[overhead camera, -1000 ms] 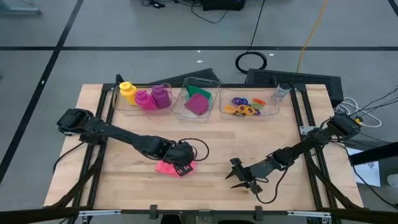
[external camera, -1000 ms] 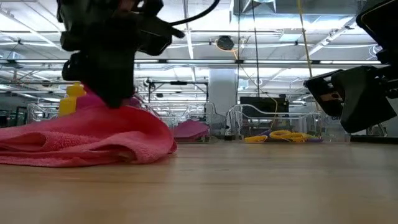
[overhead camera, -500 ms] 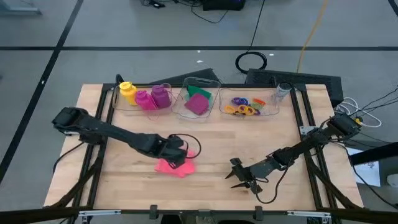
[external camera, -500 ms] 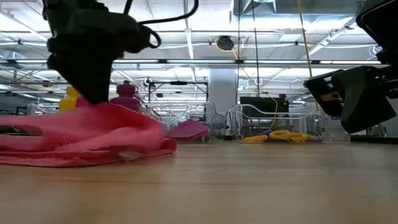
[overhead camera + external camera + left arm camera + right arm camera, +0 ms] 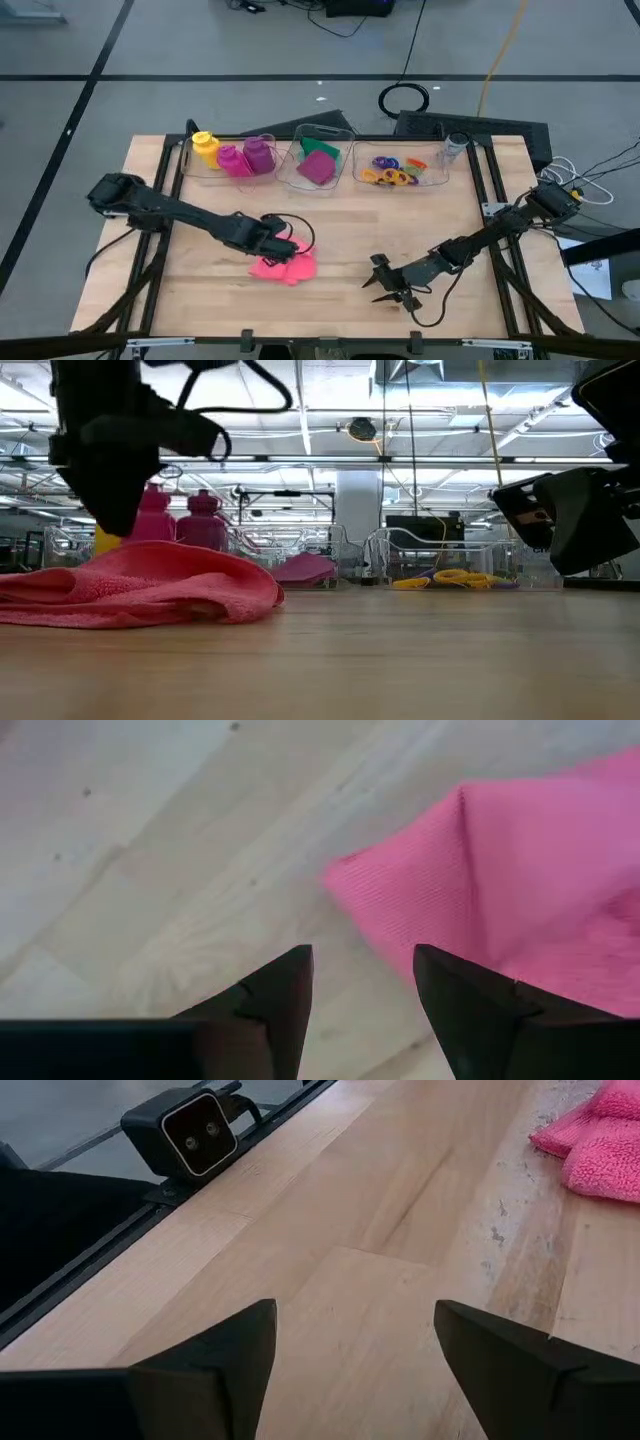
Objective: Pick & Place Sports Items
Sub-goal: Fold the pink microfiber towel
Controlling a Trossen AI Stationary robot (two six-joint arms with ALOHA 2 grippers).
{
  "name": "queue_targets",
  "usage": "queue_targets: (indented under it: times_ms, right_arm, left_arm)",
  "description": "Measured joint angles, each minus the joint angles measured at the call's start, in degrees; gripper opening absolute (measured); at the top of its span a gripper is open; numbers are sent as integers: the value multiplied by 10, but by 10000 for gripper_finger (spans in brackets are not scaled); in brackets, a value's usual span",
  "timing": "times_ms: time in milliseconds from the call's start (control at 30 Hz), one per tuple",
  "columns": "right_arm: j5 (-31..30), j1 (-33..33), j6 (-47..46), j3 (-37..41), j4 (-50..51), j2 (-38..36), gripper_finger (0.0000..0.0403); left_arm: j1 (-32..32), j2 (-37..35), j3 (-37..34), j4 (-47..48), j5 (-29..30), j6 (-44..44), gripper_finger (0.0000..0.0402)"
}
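- Most of the sports items seem to be sorted already: the yellow bottle (image 5: 204,145) and the two magenta bottles (image 5: 244,158) stand in the left clear bin (image 5: 190,168) at the far edge of the table (image 5: 340,235).
- The green cloth (image 5: 324,149) and a magenta cloth (image 5: 316,168) lie in the middle bin (image 5: 345,137), and the small rings (image 5: 394,171) lie in the right bin (image 5: 440,178).
- One thing is left, in my judgement: the pink cloth (image 5: 283,266) lies loose on the table, well apart from the bins.
- The left pincer (image 5: 362,982) is low over the far-left edge of this cloth; its fingers are apart and nothing is between them, so the cloth is not gripped.
- The right pincer (image 5: 352,1342) waits near the front of the table, to the right of the cloth, with fingers wide and empty.
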State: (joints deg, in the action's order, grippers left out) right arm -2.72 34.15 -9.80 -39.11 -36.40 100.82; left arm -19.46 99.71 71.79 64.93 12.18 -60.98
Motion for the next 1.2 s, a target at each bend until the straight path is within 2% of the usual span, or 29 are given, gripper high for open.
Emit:
queue_targets:
  times_ms: [367, 867, 1200]
  right_arm:
    - [0, 0, 0, 0, 1, 0, 203]
    - [0, 0, 0, 0, 2, 0, 203]
    - [0, 0, 0, 0, 2, 0, 203]
  left_arm:
    - [4, 78, -1, -13, -52, 54, 147]
    - [-9, 69, -1, -202, -107, 148, 147]
    - [-9, 66, -1, -249, -112, 181, 147]
